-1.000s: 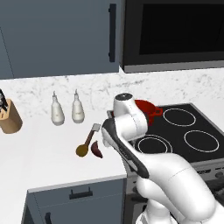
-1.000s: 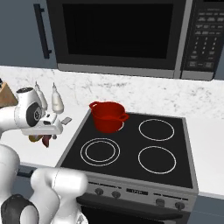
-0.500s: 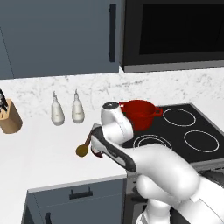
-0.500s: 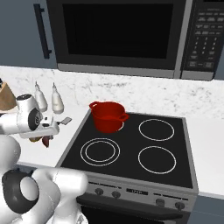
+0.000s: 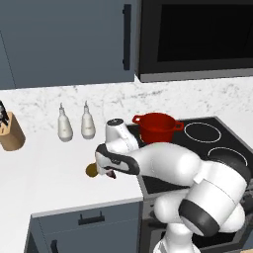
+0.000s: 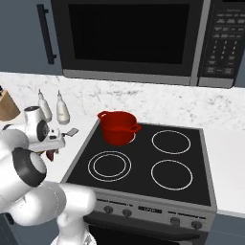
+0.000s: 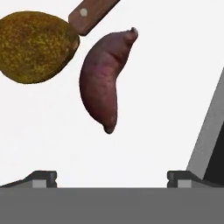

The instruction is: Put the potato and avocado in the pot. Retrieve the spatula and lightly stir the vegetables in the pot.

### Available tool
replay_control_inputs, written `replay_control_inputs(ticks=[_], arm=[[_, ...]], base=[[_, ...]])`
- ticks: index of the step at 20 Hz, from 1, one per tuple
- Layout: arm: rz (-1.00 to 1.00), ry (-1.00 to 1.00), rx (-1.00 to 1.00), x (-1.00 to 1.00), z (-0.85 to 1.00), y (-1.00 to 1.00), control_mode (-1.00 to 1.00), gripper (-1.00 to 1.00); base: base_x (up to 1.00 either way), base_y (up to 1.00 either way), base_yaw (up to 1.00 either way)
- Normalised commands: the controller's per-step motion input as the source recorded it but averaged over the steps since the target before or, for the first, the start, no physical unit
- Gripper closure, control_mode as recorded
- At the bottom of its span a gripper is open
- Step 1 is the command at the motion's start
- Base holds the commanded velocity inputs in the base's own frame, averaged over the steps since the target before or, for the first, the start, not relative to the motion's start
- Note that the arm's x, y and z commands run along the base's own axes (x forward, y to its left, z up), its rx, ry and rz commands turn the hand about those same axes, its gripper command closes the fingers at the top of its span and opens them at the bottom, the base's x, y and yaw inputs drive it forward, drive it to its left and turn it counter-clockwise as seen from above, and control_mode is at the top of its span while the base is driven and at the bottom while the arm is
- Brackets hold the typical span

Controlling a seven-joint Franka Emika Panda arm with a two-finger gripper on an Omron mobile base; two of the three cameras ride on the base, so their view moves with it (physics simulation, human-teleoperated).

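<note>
Gripper (image 7: 112,177) fingers wide apart, empty; speckled ochre avocado (image 7: 36,46) upper left, smooth curved maroon potato (image 7: 105,78) centre, wooden spatula (image 7: 89,14) handle top.

Speckled ochre avocado (image 7: 34,46), maroon potato (image 7: 103,78), bright red pot (image 5: 156,126)
</note>
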Motion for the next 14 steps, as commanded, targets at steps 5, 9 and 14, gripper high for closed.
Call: replay_control_inputs(ticks=[5,9,14], arm=[[0.01,0.13,0.00,0.45,-0.38,0.07,-1.00,-1.00],[0.00,0.04,0.00,0.13,-0.35,0.49,-1.00,-1.00],[0.00,0.00,0.00,0.00,-0.24,0.22,-1.00,-1.00]], base=[[0.00,0.00,0.00],[0.00,0.00,0.00],[0.00,0.00,0.00]])
